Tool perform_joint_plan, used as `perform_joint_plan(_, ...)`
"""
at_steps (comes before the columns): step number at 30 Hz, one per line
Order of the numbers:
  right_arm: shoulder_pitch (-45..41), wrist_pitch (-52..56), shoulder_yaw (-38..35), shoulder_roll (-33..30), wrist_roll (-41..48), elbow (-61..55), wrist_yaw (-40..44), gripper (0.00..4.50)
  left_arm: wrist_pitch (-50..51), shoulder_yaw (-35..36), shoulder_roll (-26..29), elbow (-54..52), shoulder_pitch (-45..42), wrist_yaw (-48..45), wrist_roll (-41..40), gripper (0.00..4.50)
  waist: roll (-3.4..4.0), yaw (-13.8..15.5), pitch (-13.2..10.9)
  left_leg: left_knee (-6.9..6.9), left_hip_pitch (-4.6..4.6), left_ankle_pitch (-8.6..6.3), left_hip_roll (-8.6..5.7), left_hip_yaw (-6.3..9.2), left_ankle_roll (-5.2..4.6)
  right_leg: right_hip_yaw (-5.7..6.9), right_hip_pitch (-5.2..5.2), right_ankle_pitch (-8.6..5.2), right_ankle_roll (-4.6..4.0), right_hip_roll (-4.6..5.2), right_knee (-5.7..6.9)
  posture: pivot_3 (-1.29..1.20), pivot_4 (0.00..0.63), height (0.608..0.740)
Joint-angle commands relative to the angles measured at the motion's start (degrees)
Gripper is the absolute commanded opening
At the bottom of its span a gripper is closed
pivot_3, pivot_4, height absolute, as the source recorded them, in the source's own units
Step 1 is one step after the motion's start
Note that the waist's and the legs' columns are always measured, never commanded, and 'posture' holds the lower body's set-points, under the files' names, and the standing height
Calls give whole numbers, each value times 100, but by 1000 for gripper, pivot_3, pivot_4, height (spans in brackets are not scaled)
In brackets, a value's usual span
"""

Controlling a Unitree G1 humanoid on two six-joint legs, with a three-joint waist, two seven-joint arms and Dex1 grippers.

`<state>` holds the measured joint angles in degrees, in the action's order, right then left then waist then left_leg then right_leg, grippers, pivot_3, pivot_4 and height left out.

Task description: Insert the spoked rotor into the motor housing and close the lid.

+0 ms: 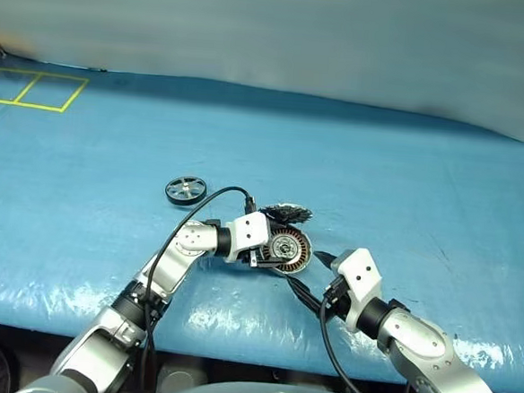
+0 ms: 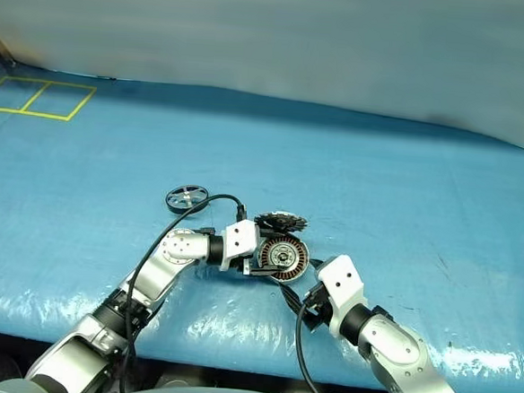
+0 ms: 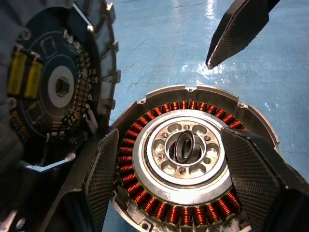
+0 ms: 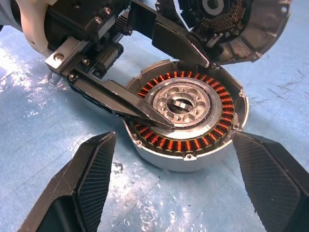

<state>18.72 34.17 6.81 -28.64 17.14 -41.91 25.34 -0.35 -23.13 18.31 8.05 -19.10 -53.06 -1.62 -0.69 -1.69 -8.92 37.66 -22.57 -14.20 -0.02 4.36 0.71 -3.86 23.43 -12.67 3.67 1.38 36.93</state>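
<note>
**Count of things on the table**

You have one spoked wheel (image 1: 185, 189) left of centre in the frame, one motor housing (image 1: 289, 251) with copper windings at the middle, one lid (image 1: 289, 214) just above it, and two grippers, left (image 1: 274, 254) and right (image 1: 309, 274).

left gripper (image 1: 281, 252): fingers spread, arm reaching in toward the right
right gripper (image 1: 303, 285): fingers wide apart, angled forward-left

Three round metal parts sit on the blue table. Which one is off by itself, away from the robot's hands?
The spoked rotor, the black-rimmed wheel lying flat. The motor housing with copper windings and the lid leaning behind it sit together at the left gripper.
</note>
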Motion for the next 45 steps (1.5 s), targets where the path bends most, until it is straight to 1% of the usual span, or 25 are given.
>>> perform_joint_plan(1,-57,-204,-73,42,104,-96,106,4074,112,209,135,-658,210,-224,-426,3598,0,5,0,-2,-1,0,0,0,0,0,2,0,0,0,0,0,150,740)
perform_joint_plan(2,-69,-237,-102,76,129,-69,115,4074,138,275,207,-829,325,-307,-581,3598,1,4,-1,-4,-3,0,0,1,0,0,3,0,0,1,-1,0,150,740)
perform_joint_plan(5,-115,-313,-178,166,264,-39,187,3433,254,452,322,-1134,590,-341,-865,3641,2,15,-1,-6,-3,-1,0,0,-1,0,4,-1,-1,3,-2,0,150,740)
perform_joint_plan(9,-299,-359,-222,295,407,33,231,2107,293,626,434,-1263,873,-214,-930,3641,2,21,-1,-1,-1,-1,0,0,-1,1,1,-1,-2,2,-1,0,150,740)
perform_joint_plan(10,-369,-346,-183,297,380,74,230,1734,360,662,455,-1314,939,-226,-1002,3641,2,17,-1,1,-1,-1,0,-1,-1,0,1,-1,-2,2,-1,0,150,740)
perform_joint_plan(12,-527,-334,-33,265,315,185,282,1171,510,739,485,-1449,1072,-250,-1203,3641,2,16,-2,2,-1,-1,0,-4,-2,-1,1,-1,-2,3,-1,0,150,740)
perform_joint_plan(13,-600,-342,41,249,277,249,308,765,594,771,490,-1514,1126,-252,-1290,3641,2,15,-1,3,-1,-1,0,-4,-2,-1,1,-1,-2,3,-1,0,150,740)
perform_joint_plan(14,-688,-320,114,259,249,322,304,498,631,788,493,-1557,1160,-247,-1329,3641,2,14,-2,2,-1,-1,0,-4,-2,-1,1,-1,-2,3,-1,0,150,740)
perform_joint_plan(15,-741,-308,156,267,232,370,297,106,656,794,492,-1587,1180,-237,-1345,3641,3,15,-2,1,-1,-1,0,-3,-2,-1,2,-1,-2,3,-1,0,150,740)
perform_joint_plan(16,-831,-280,221,279,179,440,269,43,735,809,494,-1620,1209,-236,-1403,3641,4,23,-3,1,-2,-1,0,-3,-2,0,4,-1,-2,3,0,0,150,740)
perform_joint_plan(21,-1426,-270,491,424,-113,996,149,43,887,1048,449,-1651,1397,-187,-1767,3641,4,1,-3,0,-2,-1,0,-4,-2,-1,3,0,-3,3,0,0,150,740)
perform_joint_plan(24,-1646,-306,590,512,-226,1271,156,43,1004,1139,490,-1645,1461,-320,-1995,3641,5,3,-3,0,-1,-1,0,-3,-2,0,4,0,-3,2,0,0,150,740)
perform_joint_plan(26,-1762,-302,595,617,-297,1472,74,43,1018,1158,539,-1649,1491,-288,-1960,3641,5,10,-4,-2,-2,-1,0,-2,-1,1,5,0,-4,2,0,0,150,740)
perform_joint_plan(27,-1783,-223,529,744,-211,1564,13,43,1035,1162,556,-1660,1512,-254,-1930,3641,5,10,-3,-2,-3,-1,-1,-2,-1,1,6,0,-4,2,0,0,150,740)
perform_joint_plan(29,-1759,-250,606,741,-319,1688,24,43,990,1121,621,-1686,1549,-223,-1803,3641,6,8,-4,-4,-3,-1,-1,-3,-1,0,6,1,-4,2,-1,0,150,740)
perform_joint_plan(32,-1643,-221,514,809,-330,1740,-55,43,981,1110,627,-1745,1618,-156,-1788,3641,7,12,-5,-5,-4,-1,-1,-3,-2,-1,7,0,-4,3,-1,0,150,740)
perform_joint_plan(34,-1570,-234,483,730,-288,1660,42,43,974,1089,649,-1793,1658,-123,-1733,3641,7,12,-5,-4,-4,-1,-1,-3,-2,-1,7,0,-4,3,-1,0,150,740)
perform_joint_plan(37,-1413,-171,511,501,-84,1469,415,43,1021,1063,677,-1862,1696,-73,-1685,3641,7,8,-4,-3,-1,-1,-1,-4,-2,-1,5,0,-5,3,0,0,150,740)
perform_joint_plan(39,-1403,-187,528,413,-223,1559,364,43,1075,1019,691,-1960,1707,-43,-1665,3641,7,6,-4,-3,-1,-1,0,-3,-2,-1,4,0,-5,3,0,0,150,740)
perform_joint_plan(41,-1428,-152,500,461,-248,1670,278,43,1157,993,676,-2054,1694,-6,-1680,3641,7,4,-4,-3,0,-1,0,-4,-2,-1,5,0,-5,2,0,0,150,740)
perform_joint_plan(45,-1448,-297,943,410,-693,1874,222,43,1292,957,672,-2155,1602,65,-1657,3641,7,-3,-2,0,3,-1,1,-6,-2,-1,2,0,-5,2,1,0,150,740)
